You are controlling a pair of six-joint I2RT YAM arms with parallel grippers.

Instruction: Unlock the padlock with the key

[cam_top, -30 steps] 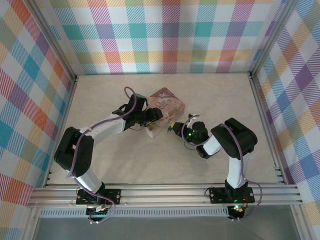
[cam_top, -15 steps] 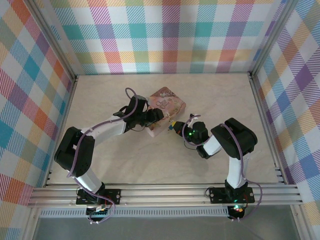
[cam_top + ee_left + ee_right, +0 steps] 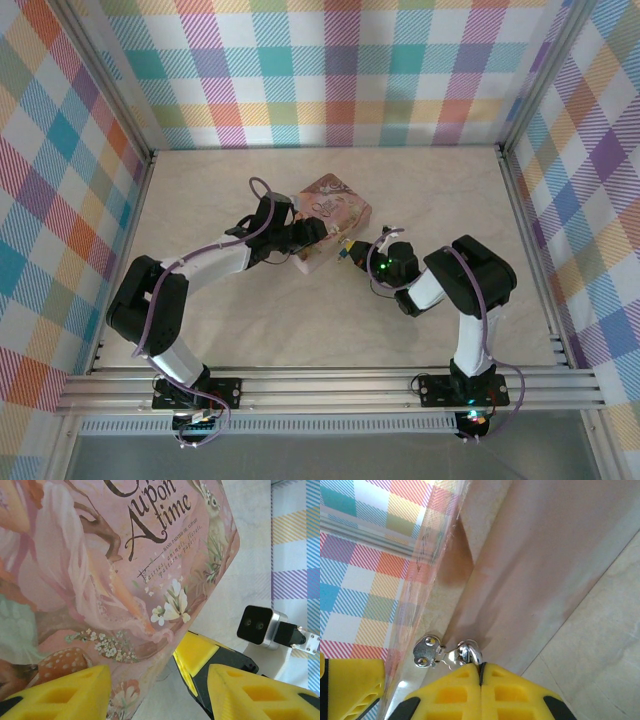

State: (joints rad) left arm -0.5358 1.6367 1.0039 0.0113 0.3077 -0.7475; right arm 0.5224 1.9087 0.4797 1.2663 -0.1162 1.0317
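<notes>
The pink illustrated tin [image 3: 338,205] lies mid-table, its lid [image 3: 100,555] close under the left wrist camera. My left gripper [image 3: 310,234] stands open at the tin's near corner [image 3: 157,674]: one finger lies over the lid, the other hangs off the edge above my right gripper. My right gripper [image 3: 350,251] is at the tin's side wall [image 3: 530,570], shut [image 3: 480,666] on the padlock. Only the padlock's silver shackle [image 3: 469,653] pokes out, hooked by the riveted hasp plate [image 3: 427,650]. The key is hidden.
A yellow fingertip [image 3: 200,652] of the right gripper and its wrist camera [image 3: 260,626] sit just beyond my left gripper's fingers. Plaid walls [image 3: 330,70] enclose the beige table [image 3: 430,180], with an aluminium rail [image 3: 330,385] along the near edge.
The right gripper has crept slightly to the right. The left arm and tin have barely moved.
</notes>
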